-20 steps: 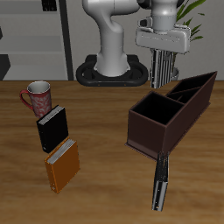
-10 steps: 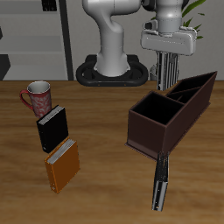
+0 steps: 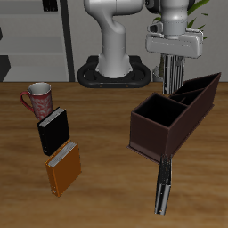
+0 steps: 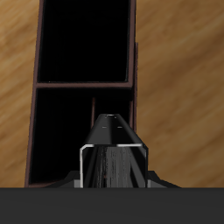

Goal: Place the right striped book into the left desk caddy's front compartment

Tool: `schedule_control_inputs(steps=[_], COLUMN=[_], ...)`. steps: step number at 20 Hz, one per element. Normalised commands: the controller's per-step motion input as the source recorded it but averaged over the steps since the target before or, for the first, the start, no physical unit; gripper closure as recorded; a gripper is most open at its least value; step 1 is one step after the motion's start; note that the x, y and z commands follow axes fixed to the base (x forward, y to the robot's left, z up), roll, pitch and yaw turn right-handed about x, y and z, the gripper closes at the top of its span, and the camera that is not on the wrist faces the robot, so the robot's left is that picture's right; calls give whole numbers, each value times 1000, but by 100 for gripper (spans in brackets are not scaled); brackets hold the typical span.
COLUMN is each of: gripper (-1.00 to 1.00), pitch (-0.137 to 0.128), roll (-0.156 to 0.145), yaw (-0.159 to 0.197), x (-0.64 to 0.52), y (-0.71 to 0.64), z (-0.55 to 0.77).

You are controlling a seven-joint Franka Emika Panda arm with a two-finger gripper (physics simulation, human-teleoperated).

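The tool point(image 3: 173, 78) hangs above the left desk caddy point(image 3: 174, 114), its fingers clamped on the right striped book point(image 3: 172, 71), which hangs upright between them with its lower end just over the caddy's back part. From the wrist view the book's point(image 4: 112, 149) dark edge points down at the caddy's point(image 4: 37, 122) dark sections. The front compartment point(image 3: 157, 114), the square end nearest me, holds nothing I can see. On the bench point(image 3: 107, 178) a longer striped book point(image 3: 161, 184) lies in front of the caddy. Well apart stand a red patterned mug point(image 3: 37, 100), a black book point(image 3: 52, 130) and an orange book point(image 3: 63, 168).
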Motion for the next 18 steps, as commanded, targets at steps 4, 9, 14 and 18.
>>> schedule_control_inputs(steps=[4, 9, 14, 18], gripper=[100, 100, 100, 100], pitch=[-6, 19, 31, 46], roll=[-9, -21, -16, -4], yaw=[6, 0, -8, 2], x=[68, 131, 130, 165], y=[-25, -78, -47, -9], z=[-12, -70, -162, -207])
